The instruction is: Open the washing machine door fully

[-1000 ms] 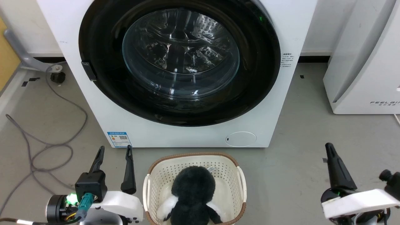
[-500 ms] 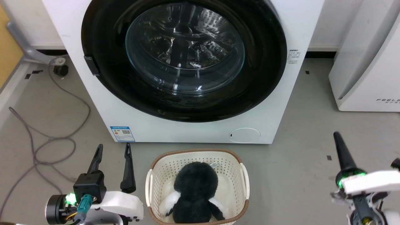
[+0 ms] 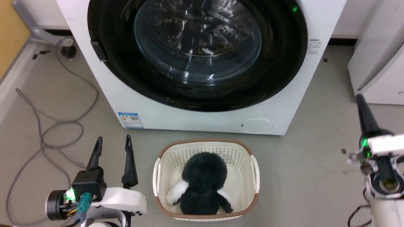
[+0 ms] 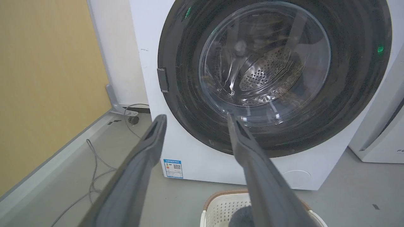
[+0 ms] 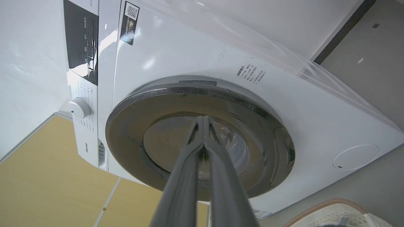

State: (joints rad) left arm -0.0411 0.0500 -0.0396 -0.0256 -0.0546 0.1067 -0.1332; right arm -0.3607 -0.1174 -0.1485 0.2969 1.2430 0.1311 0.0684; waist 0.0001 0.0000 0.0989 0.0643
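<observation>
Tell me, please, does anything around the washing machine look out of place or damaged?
Nothing looks damaged or spilled. The washing machine door is shut. Only a grey cable lies in loose loops on the floor left of the washing machine, and the laundry basket holds a black-and-white plush toy, not clothes.

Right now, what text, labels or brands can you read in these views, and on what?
"Hisense": washing machine, front panel under the dial.
"FE", cut by the picture edge: white appliance beside it.
Blue label, machine's lower front: QR code, print too small.
Black sticker with QR code near the control panel: too small.
Printed lines beside the washing machine door: too small.
</observation>
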